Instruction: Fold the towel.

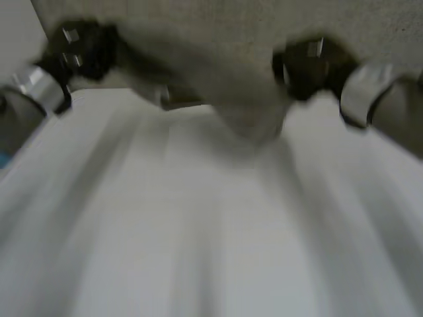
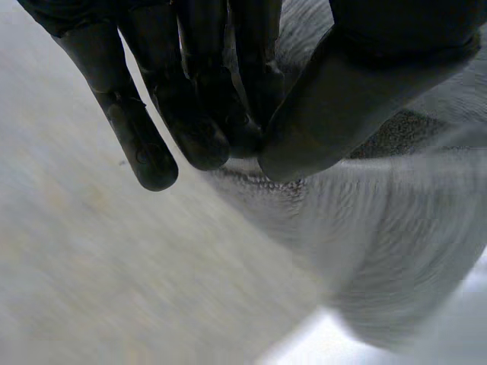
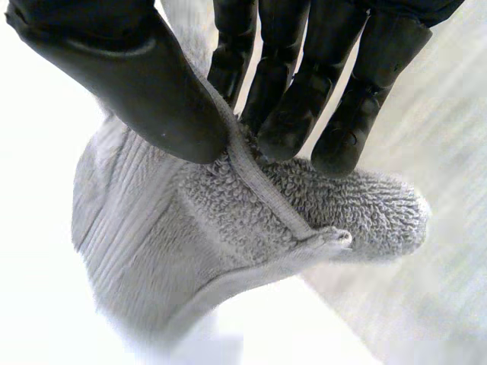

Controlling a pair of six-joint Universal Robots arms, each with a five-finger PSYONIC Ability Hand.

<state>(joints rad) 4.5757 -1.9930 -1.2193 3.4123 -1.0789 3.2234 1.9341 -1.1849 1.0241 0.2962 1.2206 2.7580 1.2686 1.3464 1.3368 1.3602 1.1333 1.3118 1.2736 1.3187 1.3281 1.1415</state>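
Left hand (image 2: 190, 106): thumb and fingers pinch the grey towel (image 3: 175, 228) at an edge. Right hand (image 3: 297, 99): thumb and fingers pinch its hem near a corner. Towel sags between both hands, held above the white table (image 1: 198, 251)

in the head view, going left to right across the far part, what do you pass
left arm → left hand → towel sagging between the hands → right hand → right arm
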